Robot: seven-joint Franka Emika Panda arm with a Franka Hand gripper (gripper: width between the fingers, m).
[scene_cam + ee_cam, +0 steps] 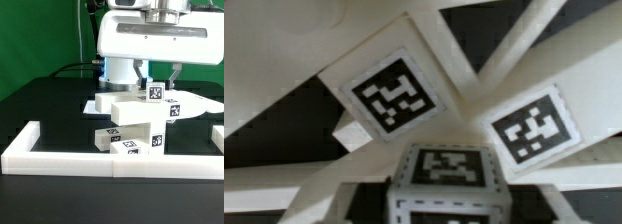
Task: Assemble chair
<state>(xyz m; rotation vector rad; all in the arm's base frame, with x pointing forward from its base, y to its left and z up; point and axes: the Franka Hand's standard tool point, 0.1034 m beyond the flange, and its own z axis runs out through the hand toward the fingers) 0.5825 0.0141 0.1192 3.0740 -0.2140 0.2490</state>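
Reaching down from the white arm (pixel 150 35), the fingers (pixel 177 70) stand close together on either side of a tagged upper piece (pixel 155 93) of the chair (pixel 130 125). They look to be pinching it rather than merely hovering (the exterior view shows two dark tips flanking the block, though the contact itself is too small to make out for certain).

The chair is not yet a chair. Its matte-white parts sit stacked in a cluster in the middle of the black worktop (pixel 50 110), inside the low white border rail (pixel 60 158) that runs along the front and up both sides. That rail probably serves as a fence, keeping loose parts within reach and giving them something to be pushed square against. The lower blocks (pixel 128 145) lie just behind the front run of the rail, with flatter parts resting across them.

The wrist view is filled by white bars crossing at angles and three square tags (pixel 393 95), so the camera sits very near the work; the dark fingertips show at the bottom, on either side of a tagged block. A narrow grip high on the piece likely leaves its lower end free to be seated into the parts below. Judged from the loose stack, the assembly seems well short of done.
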